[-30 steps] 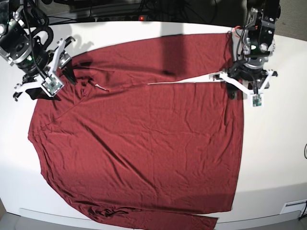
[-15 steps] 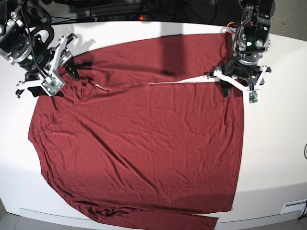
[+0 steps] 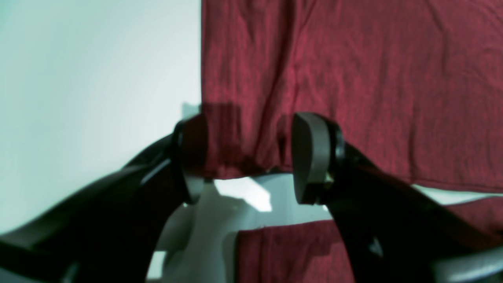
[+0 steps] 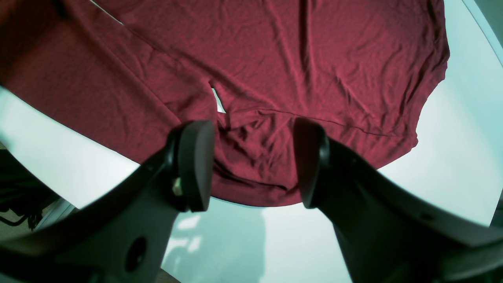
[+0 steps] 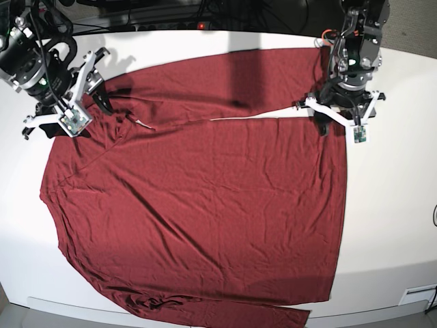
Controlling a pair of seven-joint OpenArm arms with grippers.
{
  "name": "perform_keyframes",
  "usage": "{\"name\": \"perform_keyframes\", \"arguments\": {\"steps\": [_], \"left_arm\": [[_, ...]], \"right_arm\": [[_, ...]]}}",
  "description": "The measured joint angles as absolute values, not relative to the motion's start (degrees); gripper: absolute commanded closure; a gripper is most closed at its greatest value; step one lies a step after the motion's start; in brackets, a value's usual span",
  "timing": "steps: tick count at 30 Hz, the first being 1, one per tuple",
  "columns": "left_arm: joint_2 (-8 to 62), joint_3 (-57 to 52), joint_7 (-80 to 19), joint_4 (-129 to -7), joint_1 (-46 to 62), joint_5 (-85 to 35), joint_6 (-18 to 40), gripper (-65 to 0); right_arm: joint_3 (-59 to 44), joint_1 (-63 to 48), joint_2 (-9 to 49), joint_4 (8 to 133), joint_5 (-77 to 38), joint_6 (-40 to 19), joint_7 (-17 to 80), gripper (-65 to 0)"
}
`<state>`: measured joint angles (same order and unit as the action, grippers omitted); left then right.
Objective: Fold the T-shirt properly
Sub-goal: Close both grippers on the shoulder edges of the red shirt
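The dark red T-shirt (image 5: 198,198) lies spread flat on the white table (image 5: 396,205), collar to the left. One sleeve lies along the far edge. A small gap in the cloth shows the white table, also in the right wrist view (image 4: 218,104). My left gripper (image 5: 338,123) is open over the shirt's far right corner; in the left wrist view (image 3: 247,157) its jaws straddle that corner of the shirt (image 3: 353,78). My right gripper (image 5: 68,117) is open over the collar and shoulder; in the right wrist view (image 4: 253,157) it hovers over wrinkled shirt fabric (image 4: 275,59).
Cables and a red light (image 5: 200,26) run along the table's far edge. The other sleeve (image 5: 225,311) lies bunched at the front edge. A white fitting (image 5: 418,295) sits at the front right corner. Bare table lies to the right of the shirt.
My left gripper has moved a little toward the far edge and slightly left, still open. My right gripper has shifted slightly toward the far edge. The shirt has not moved.
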<state>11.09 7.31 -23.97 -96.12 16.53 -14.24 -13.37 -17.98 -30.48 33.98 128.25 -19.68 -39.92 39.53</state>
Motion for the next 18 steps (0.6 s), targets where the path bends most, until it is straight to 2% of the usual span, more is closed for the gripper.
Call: {"name": "perform_keyframes", "arguments": {"steps": [11, 18], "left_arm": [[8.84, 7.20, -22.11, -95.66, 16.51, -14.24, -13.37, -33.3], [8.29, 7.20, -18.90, -89.84, 16.47, -10.92, -13.32, -33.3]], "right_arm": [[-17.98, -30.48, 33.98, 128.25, -19.68, -39.92, 39.51, -32.7], [-17.98, -30.48, 33.98, 128.25, -19.70, -39.92, 39.53, -32.7]]}}
